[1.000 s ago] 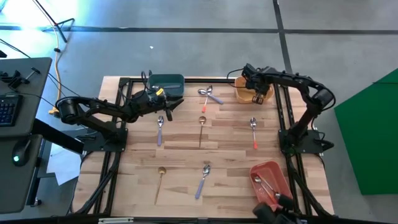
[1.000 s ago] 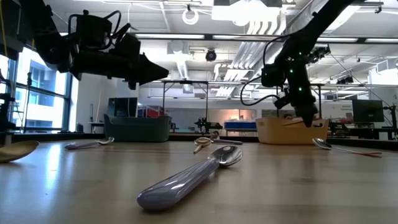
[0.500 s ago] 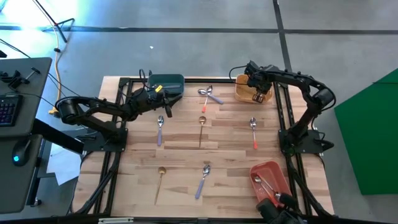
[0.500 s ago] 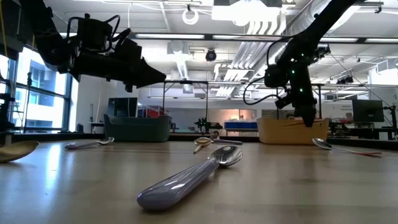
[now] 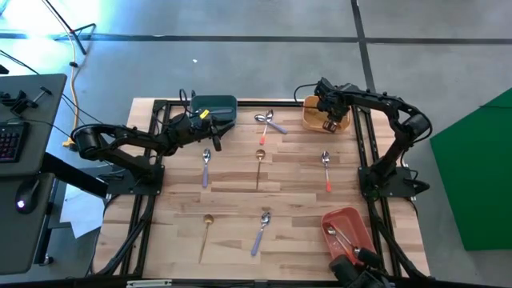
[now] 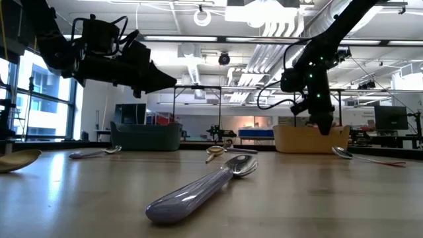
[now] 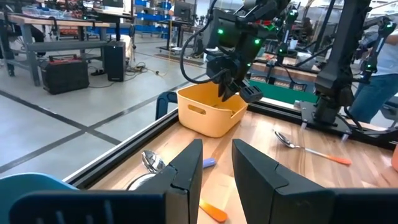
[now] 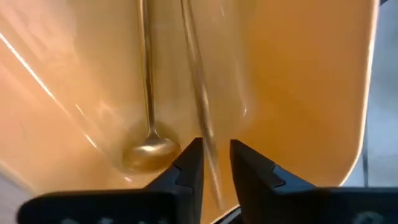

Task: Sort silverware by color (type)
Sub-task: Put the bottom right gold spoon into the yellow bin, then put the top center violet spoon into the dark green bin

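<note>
From above, the right pincer [image 5: 330, 116] hangs over the orange bin [image 5: 314, 120] at the table's [image 5: 296, 192] far right corner, while the left pincer [image 5: 214, 133] waits over the head of a lavender-handled spoon [image 5: 206, 166], beside the teal bin [image 5: 214, 106]. Loose on the boards lie two crossed spoons [image 5: 269, 122], a gold spoon mid-table [image 5: 259, 166], a red-handled spoon [image 5: 326, 171], a second gold spoon [image 5: 206, 232] and another lavender spoon [image 5: 261, 230]; the red bin [image 5: 356, 228] holds a few pieces.

At table height, the right pincer's tips show in front of the orange bin's wall [image 6: 301, 140], just below its rim; the left pincer [image 6: 158, 78] hovers well above the wood.

The left wrist camera shows its own fingers [image 7: 188, 168] spread with nothing between them, and the other arm's pincer [image 7: 231, 90] reaching into the bin [image 7: 205, 115].

The right wrist camera looks straight into the bin: a gold spoon [image 8: 148, 118] rests on the floor and a second gold utensil [image 8: 200, 106] runs blurred down into the narrow gap between the fingers [image 8: 186, 167]. They are opening to let it go.

The risk, as I judge it, is lifting out with that handle caught, dragging it back over the rim, or the tips knocking the bin's wall and shifting it.
</note>
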Tool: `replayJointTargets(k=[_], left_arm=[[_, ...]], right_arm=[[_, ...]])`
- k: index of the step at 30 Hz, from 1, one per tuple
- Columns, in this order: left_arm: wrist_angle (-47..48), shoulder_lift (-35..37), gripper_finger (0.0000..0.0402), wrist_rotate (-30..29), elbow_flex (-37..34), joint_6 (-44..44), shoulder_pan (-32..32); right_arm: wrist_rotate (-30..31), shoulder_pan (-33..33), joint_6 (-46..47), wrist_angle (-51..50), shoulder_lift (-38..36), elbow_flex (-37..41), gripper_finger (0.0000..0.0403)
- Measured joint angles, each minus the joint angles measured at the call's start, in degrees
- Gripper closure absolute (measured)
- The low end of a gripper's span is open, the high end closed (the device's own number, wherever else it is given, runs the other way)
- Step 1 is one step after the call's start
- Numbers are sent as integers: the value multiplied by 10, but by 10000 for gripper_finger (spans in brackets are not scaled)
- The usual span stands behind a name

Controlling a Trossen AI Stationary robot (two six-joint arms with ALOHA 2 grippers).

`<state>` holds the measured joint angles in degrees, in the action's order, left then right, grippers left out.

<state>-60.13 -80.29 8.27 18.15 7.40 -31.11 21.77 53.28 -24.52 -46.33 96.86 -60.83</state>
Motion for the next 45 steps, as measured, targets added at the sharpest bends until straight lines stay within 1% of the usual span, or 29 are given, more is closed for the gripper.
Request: replayJointTargets(k=[3, 5, 8, 11, 12, 15, 17, 19, 22, 23, 24, 28, 30, 32, 36, 40, 42, 45], left_arm=[[3, 0, 326, 16, 0, 0, 0], [6, 0, 326, 30, 0, 2, 0], [14, 0, 326, 40, 0, 9, 0], [35, 0, 327, 52, 0, 7, 0], [41, 0, 329, 55, 0, 5, 0], [48, 0, 342, 65, 0, 5, 2], [47, 0, 356, 63, 0, -3, 6], [39, 0, 373, 58, 0, -11, 10], [31, 0, 396, 44, 0, -3, 18], [32, 0, 398, 38, 0, -1, 21], [33, 0, 399, 34, 0, -1, 23], [32, 0, 399, 32, -9, -15, 31], [18, 0, 401, 32, -21, -4, 31], [-17, 0, 401, 31, -40, 13, 30], [-79, 0, 401, 31, -81, 24, 30], [-97, 0, 401, 31, -102, 24, 30], [-99, 0, 401, 31, -107, 20, 30], [-100, 0, 401, 31, -115, 14, 30]], right_arm=[[-8, -3, 2, 9, -1, 0, 319], [-8, -7, 0, 11, -9, 0, 320], [-10, -18, 0, 7, -27, -8, 345], [-37, -33, 1, 6, -55, -21, 389], [-44, -40, 3, 4, -65, -24, 396], [-65, -63, 33, 3, -95, -27, 391], [-101, -80, 55, 10, -115, -28, 396], [-159, -99, 83, 29, -127, -28, 401], [-261, -133, 131, 89, -128, -28, 397], [-284, -147, 147, 113, -125, -28, 396], [-293, -160, 163, 140, -119, -28, 396], [-278, -206, 218, 233, -88, -28, 388], [-278, -219, 233, 271, -65, -28, 373], [-278, -227, 246, 300, -37, -28, 353], [-275, -229, 248, 332, 18, -28, 312], [-237, -225, 248, 351, 57, -28, 281], [-225, -220, 247, 350, 74, -28, 274], [-229, -215, 247, 350, 98, -28, 276]])
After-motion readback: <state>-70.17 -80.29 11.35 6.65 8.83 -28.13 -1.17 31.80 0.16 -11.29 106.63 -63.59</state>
